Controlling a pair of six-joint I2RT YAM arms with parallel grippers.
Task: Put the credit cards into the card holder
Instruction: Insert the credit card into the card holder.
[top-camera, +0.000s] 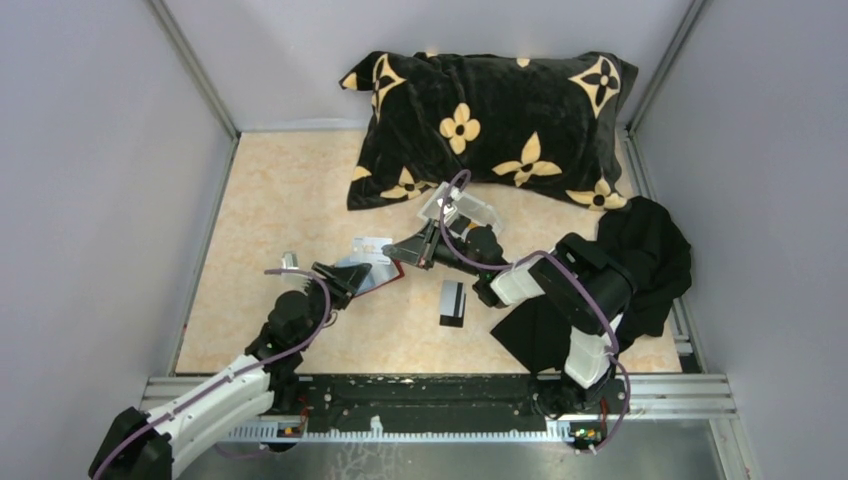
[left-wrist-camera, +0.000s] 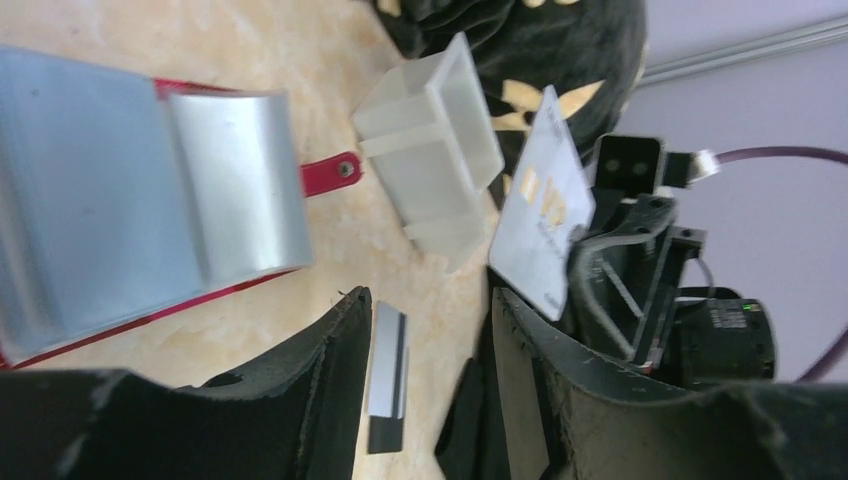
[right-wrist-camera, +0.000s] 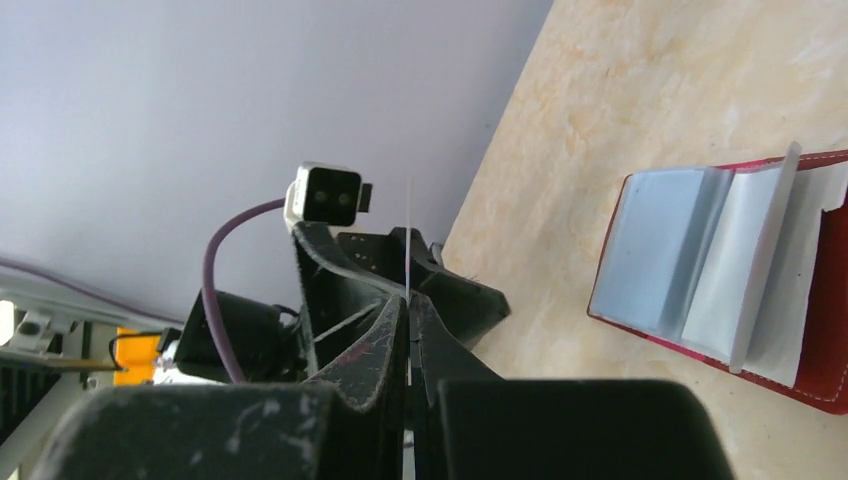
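The card holder (left-wrist-camera: 150, 200) lies open on the table, red outside with greyish clear pockets, also visible as the card holder (top-camera: 385, 275) and the card holder (right-wrist-camera: 720, 270). My right gripper (right-wrist-camera: 409, 300) is shut on a pale credit card (left-wrist-camera: 540, 230), held roughly flat just above and beside the holder; from above that card (top-camera: 370, 247) sticks out left of the right gripper (top-camera: 398, 250). My left gripper (left-wrist-camera: 430, 340) is open with nothing between its fingers, close to the holder's near-left side (top-camera: 345, 280). A silver-grey credit card with a black stripe (top-camera: 452, 303) lies flat on the table.
A small white tray (top-camera: 460, 208) stands behind the right gripper. A black pillow with yellow flowers (top-camera: 490, 130) fills the back. A black cloth (top-camera: 640, 270) lies at the right, under the right arm. Grey walls close in on three sides.
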